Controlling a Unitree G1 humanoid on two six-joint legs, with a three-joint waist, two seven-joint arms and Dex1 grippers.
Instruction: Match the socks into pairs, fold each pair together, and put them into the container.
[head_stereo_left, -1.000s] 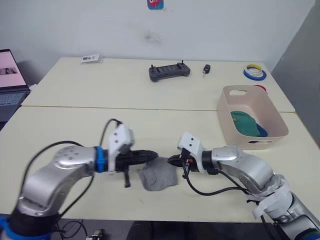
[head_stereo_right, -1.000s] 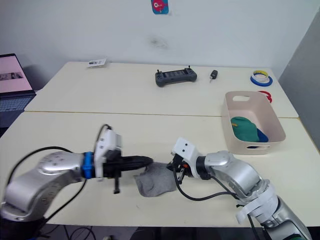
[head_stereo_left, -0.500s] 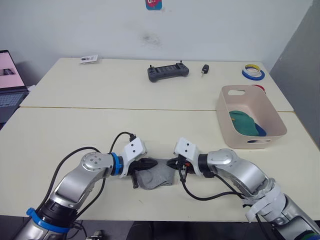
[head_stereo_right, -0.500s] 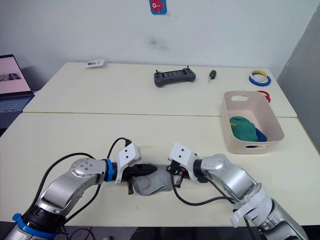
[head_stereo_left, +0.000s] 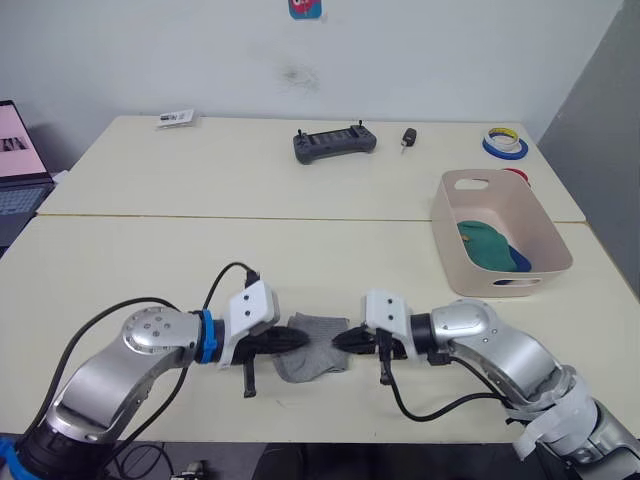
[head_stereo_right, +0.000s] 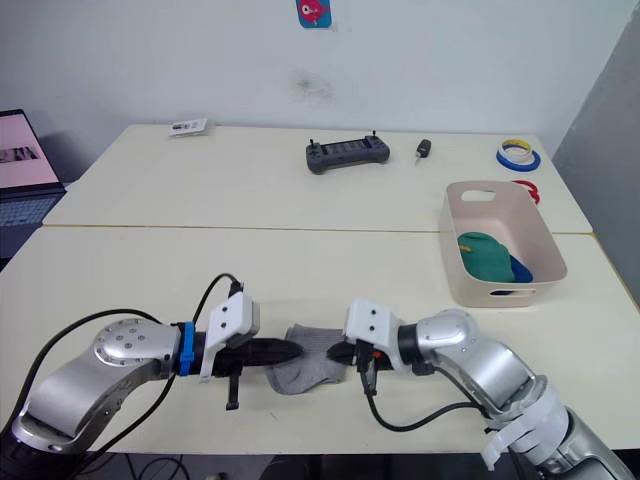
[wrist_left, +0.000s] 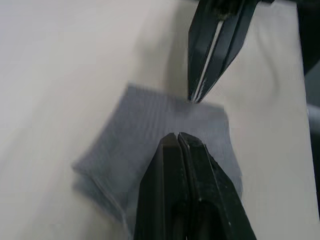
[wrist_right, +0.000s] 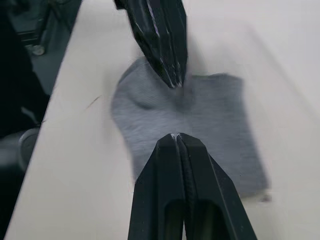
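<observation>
Grey socks are sitting in a small folded bundle near the front edge of the cream worktop, and that's where both of our arms are pointed right now. Our left pincer comes in from the left with its two black fingers pressed flat together, nothing caught between them; the tip lies over the left part of the grey fabric, though we can't tell whether it actually presses on it. Our right pincer comes in from the right, fingers also squeezed tight with no cloth in them, tip right at the bundle's right edge. In the wrist views the two closed tips face each other over the grey fabric with a small gap between them.

Over on the right side of the worktop, well apart from the bundle, we've got the pink-beige container. Inside it there's a green pair with a blue pair peeking out beside it, toward the near end.

Further back on the worktop: a dark handheld controller, a small black object just beside it, some tape rolls near the far right corner, and a small card at the far left. A laptop sits off to the left.
</observation>
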